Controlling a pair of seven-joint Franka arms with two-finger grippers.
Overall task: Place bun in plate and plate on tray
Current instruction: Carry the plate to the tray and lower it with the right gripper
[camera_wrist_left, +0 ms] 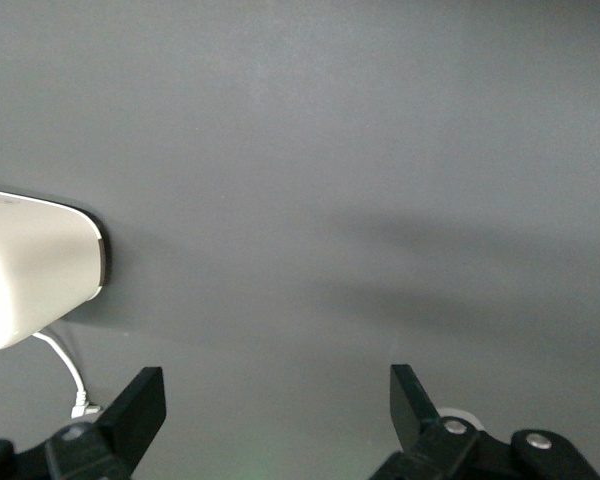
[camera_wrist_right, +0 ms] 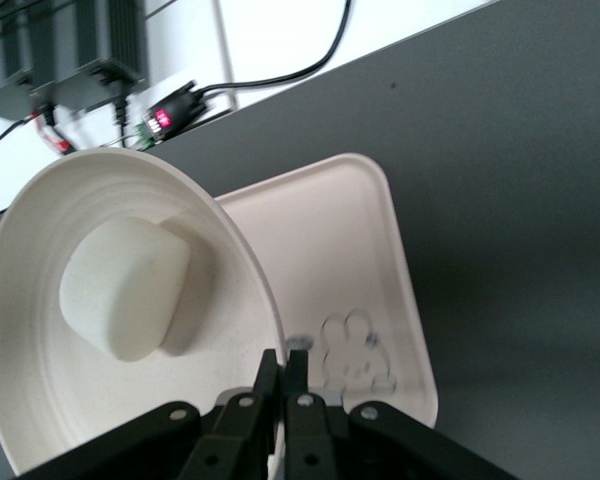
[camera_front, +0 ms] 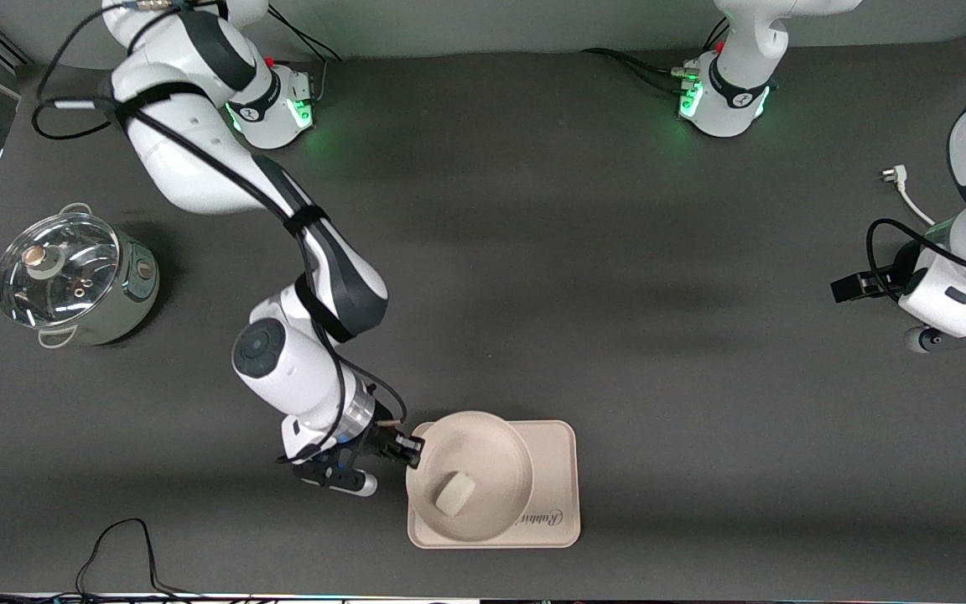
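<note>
Resting in the plate [camera_front: 495, 457], the bun [camera_front: 454, 493] lies on its side on the plate's floor, on the part nearer the front camera. The plate sits over the tray [camera_front: 557, 470], covering most of the tray's half toward the right arm's end of the table; in the right wrist view it appears tilted, its rim raised above the tray floor. The tray's cursive lettering shows in the corner nearest the camera, toward the left arm's end.

The right gripper [camera_front: 410, 450] is at the plate's rim, at the tray edge toward the right arm's end. Its fingers [camera_wrist_right: 270, 400] are pressed together on the rim, pinching the plate; the grip is seen plainly in the right wrist view.

The left gripper [camera_wrist_left: 278, 405] is at the left arm's end of the table, well apart from the tray. Its fingers [camera_wrist_left: 140, 405] stand wide apart, holding nothing, over bare table [camera_front: 617, 294]. The left arm waits.

A steel pot [camera_front: 72, 277] with a glass lid stands near the right arm's end, well apart from the tray and farther from the camera. A white cable [camera_front: 906, 195] lies near the left arm.
</note>
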